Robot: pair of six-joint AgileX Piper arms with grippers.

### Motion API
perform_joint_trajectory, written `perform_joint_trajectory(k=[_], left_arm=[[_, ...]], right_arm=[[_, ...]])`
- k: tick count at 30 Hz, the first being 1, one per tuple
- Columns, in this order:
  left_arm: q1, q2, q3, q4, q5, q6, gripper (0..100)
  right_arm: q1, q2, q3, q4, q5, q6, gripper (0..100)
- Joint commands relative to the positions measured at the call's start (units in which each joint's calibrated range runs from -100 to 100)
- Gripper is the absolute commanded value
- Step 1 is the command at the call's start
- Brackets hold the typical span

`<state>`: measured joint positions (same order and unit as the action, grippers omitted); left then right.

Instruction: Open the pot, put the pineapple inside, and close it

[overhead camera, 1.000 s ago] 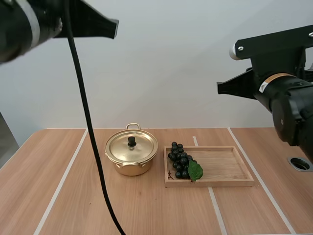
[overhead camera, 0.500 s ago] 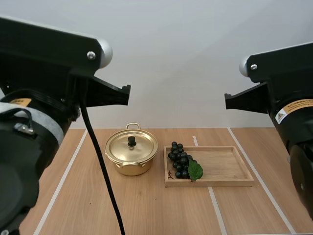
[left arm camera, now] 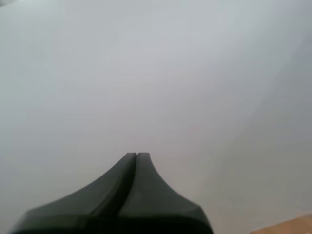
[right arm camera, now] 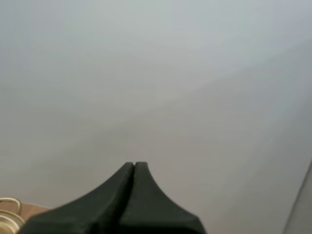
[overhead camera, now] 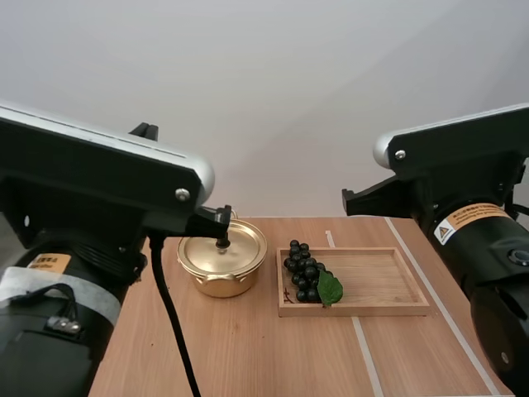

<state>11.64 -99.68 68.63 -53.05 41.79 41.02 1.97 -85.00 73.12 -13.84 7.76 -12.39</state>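
A golden pot (overhead camera: 221,269) stands on the wooden table, its lid (overhead camera: 235,248) on and a black knob (overhead camera: 222,241) on top. To its right a bunch of dark grapes (overhead camera: 302,270) with a green leaf lies at the left end of a wooden tray (overhead camera: 380,281). My left arm (overhead camera: 99,190) looms high over the table's left side, and my right arm (overhead camera: 463,165) is raised at the right. In the left wrist view my left gripper (left arm camera: 137,155) is shut on nothing and faces a blank wall. My right gripper (right arm camera: 134,164) is shut too, with the pot's handle (right arm camera: 7,217) far below it.
White tape lines (overhead camera: 364,347) run along the table. The right part of the tray is bare wood. My left arm covers the table's left side in the high view.
My left arm has swung down and to the right, now covering the table's left side. My right arm has shifted left and lower. Pot, grapes and tray have not moved.
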Motion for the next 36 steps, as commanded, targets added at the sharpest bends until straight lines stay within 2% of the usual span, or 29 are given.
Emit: perform_joint_trajectory(k=[1,4,7,8,11,13,15,19,22,26,33,36], left_arm=[[-1.35,-0.3,0.2,4.8,0.9,-4.8,0],[-2.27,-0.3,0.4,8.9,0.0,-8.9,0],[-2.54,-0.3,1.2,10.9,-1.3,-11.5,0],[-3.15,-0.3,1.6,10.9,-1.7,-11.7,0],[-7.04,-0.3,3.8,15.6,-3.2,-13.2,0],[-8.99,-0.3,4.9,20.9,-4.5,-15.9,0],[-10.29,-0.3,6.3,26.2,-7.6,-20.8,0],[-12.39,-0.3,9.8,36.7,-14.4,-28.0,0],[-13.4,-0.3,12.8,38.7,-15.6,-28.6,0],[-14.22,-0.3,16.5,38.8,-15.4,-28.6,0],[-14.3,-0.3,21.6,38.8,-13.8,-29.3,0],[-14.3,-0.3,23.4,38.8,-13.2,-29.3,0]], right_arm=[[1.5,-1.5,0.2,-1.4,-1.0,0.1,0],[2.1,-2.7,0.2,-1.4,1.6,0.1,0],[2.1,-2.8,0.2,-1.4,6.5,0.1,0],[2.1,-2.9,0.2,-1.4,8.2,0.1,0],[1.7,-4.8,0.2,-1.3,12.1,0.1,0],[1.3,-6.5,0.2,-0.8,12.1,0.1,0],[0.5,-8.5,0.2,0.9,12.1,0.1,0],[-1.2,-10.3,0.3,9.9,15.8,0.1,0],[-2.2,-10.3,1.1,12.4,19.4,0.1,0],[-3.3,-11.7,5.2,8.3,18.2,0.1,0],[-3.2,-15.0,16.3,2.5,10.9,0.1,0],[-3.2,-15.0,19.9,2.3,10.2,0.1,0]])
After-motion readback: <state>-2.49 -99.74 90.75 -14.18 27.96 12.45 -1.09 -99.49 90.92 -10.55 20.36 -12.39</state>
